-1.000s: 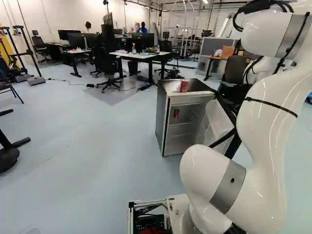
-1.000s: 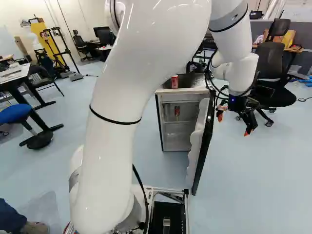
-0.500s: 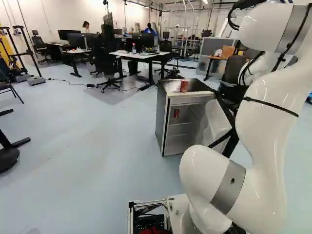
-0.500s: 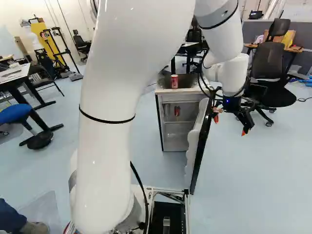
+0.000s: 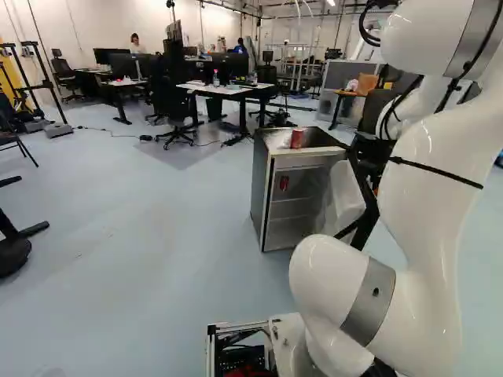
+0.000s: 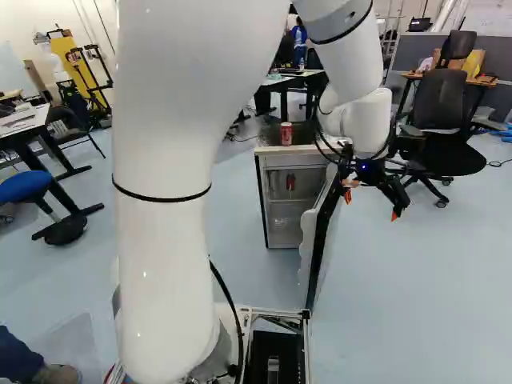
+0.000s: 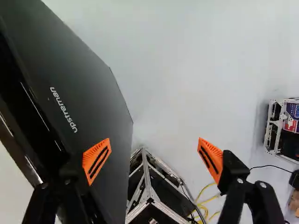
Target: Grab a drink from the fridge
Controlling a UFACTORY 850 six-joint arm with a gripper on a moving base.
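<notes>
To the right of the open fridge door point(image 6: 310, 232), in the right base view, hangs my gripper point(image 6: 371, 206). Its fingers stand wide apart in the wrist view, where the gripper point(image 7: 154, 148) has nothing between its pads and one finger overlaps the door's dark outer face point(image 7: 100, 102); whether they touch I cannot tell. The small fridge point(image 5: 263, 188) holds a red can point(image 5: 284, 183) on an upper shelf, visible past the door. Another red can point(image 6: 286, 134) stands upright on the fridge top.
A black office chair point(image 6: 440, 152) stands beyond my gripper. Desks point(image 5: 224, 89) with monitors are behind the fridge. A metal frame with black boxes point(image 7: 147, 191) lies below one side of the gripper, and a smaller frame point(image 7: 275, 126) stands farther off.
My arm and gripper have shifted left in the right base view. The fridge door has swung a little the same way, standing less wide than before. The cans have stayed put.
</notes>
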